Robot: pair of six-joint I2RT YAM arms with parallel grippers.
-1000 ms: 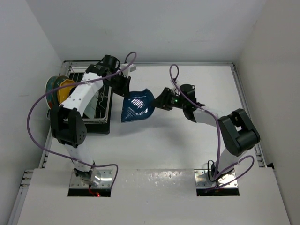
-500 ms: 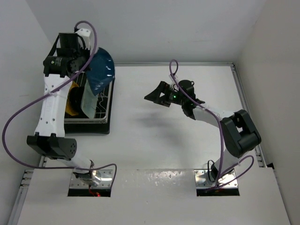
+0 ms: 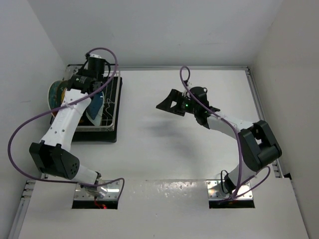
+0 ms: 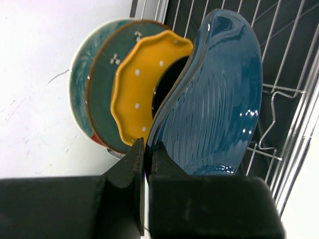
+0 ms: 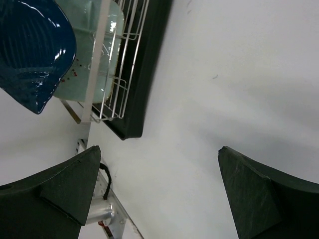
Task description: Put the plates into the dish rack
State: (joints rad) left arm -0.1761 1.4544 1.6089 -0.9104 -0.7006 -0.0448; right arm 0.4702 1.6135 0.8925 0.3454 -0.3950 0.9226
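White table [image 3: 164, 149] between white walls [image 3: 174, 30]

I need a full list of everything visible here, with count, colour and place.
dish rack: one, silver wire, black tray, table's far left.
dark blue leaf plate: one, held at rack.
yellow scalloped plate: one, yellow, upright, rack's left side.
flowered plate: one, teal, reddish rim, behind yellow.
grey-teal plate: one, behind flowered.
mint tray: one, pale, in rack.
table: one, white.
left hand: black, shut on leaf plate.
right hand: black, open above table.
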